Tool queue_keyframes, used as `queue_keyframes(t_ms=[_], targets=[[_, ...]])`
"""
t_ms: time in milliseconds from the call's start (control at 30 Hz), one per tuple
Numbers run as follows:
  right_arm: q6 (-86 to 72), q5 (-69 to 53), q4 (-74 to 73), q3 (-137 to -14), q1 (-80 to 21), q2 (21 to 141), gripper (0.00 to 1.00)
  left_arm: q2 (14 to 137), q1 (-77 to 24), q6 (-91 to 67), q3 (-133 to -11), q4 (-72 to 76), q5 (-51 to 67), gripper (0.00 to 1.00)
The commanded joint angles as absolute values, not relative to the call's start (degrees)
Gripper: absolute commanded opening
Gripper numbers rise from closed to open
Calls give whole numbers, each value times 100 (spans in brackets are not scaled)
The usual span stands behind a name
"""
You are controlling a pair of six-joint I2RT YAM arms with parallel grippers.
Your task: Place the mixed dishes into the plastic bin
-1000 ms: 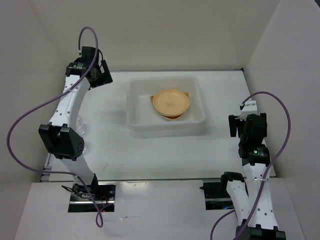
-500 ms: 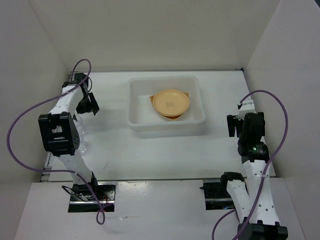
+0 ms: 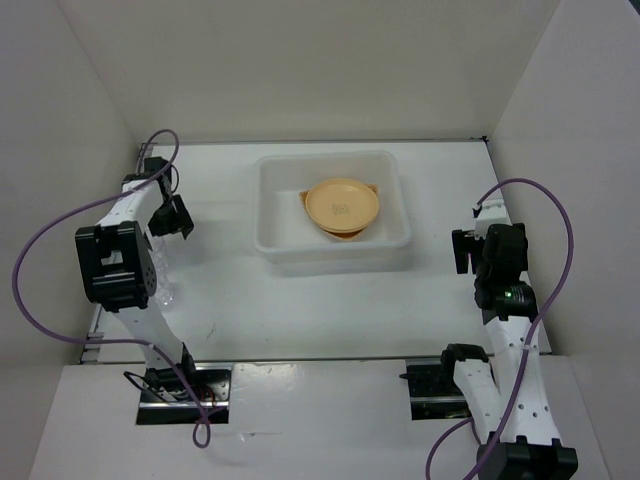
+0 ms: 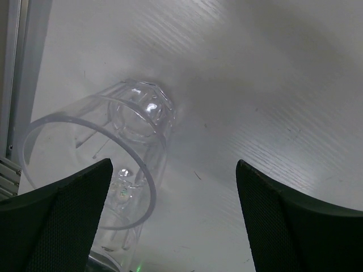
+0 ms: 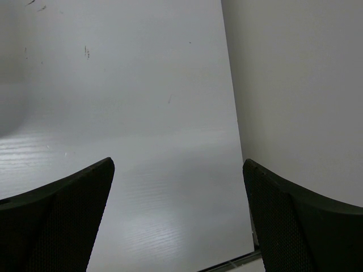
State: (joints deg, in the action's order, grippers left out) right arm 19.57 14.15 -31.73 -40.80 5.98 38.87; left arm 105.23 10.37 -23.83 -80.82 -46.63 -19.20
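Here the left claw (image 4: pixel 173 170) hangs spread and empty above the tabletop (image 4: pixel 266 73); the clear cup (image 4: pixel 130 119) sits off-centre toward one finger, far from the spread right claw (image 5: pixel 178 170).

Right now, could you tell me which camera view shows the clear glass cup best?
The left wrist view: the clear glass cup fills its lower left, rim and faceted base plain. The top external view gives only a faint glint by the left arm; the right wrist view shows none.
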Motion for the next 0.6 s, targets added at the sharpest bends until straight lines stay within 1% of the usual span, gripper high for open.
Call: queue_keyframes(t_ms=[0,33,100,133,167,200,267,300,333,400,433,467,500,533,567], targets=[[1986,1424,-2971,-4157,545,3876,98,10669,1204,-2232,-7964,-4404,-1898,95],[1986,1424,-2971,-4157,545,3876,98,10722,1204,-2232,-7963,-4403,-1846,93],[1986,1424,-2971,-4157,545,3824,98,10775,1204,-2232,-7893,-4290,-1846,74],[1986,1424,-2971,-4157,545,3823,98,10775,1265,-2232,-7832,-4211,-1846,62],[1986,1424,-2971,-4157,545,3823,98,10775,1266,-2232,-7831,-4210,-1846,48],[1986,1424,-2971,-4157,545,3823,98,10836,1266,-2232,-7831,-4210,-1959,18],[1986,1424,-2971,-4157,545,3823,98,10759,1266,-2381,-7935,-4210,-2100,2],[1986,1424,-2971,-4157,545,3823,98,10671,1266,-2469,-8015,-4210,-2170,0],[1986,1424,-2971,-4157,545,3823,98,10513,1266,-2574,-8111,-4262,-2267,0],[1986,1424,-2971,-4157,545,3823,98,9750,1213,-2926,-8568,-4054,-2268,0],[1986,1424,-2971,-4157,545,3823,98,9121,1108,-3005,-8700,-3826,-1867,0],[1986,1424,-2971,-4157,545,3823,98,8862,1107,-3215,-8832,-3562,-1533,0],[1986,1372,-2971,-4157,545,3823,98,8807,994,-3304,-9459,-3473,-1155,0],[2047,1371,-2971,-4157,545,3823,98,9024,941,-3305,-9831,-3472,-229,0],[2048,1371,-2971,-4157,545,3823,98,9131,679,-3305,-10052,-3280,189,0]])
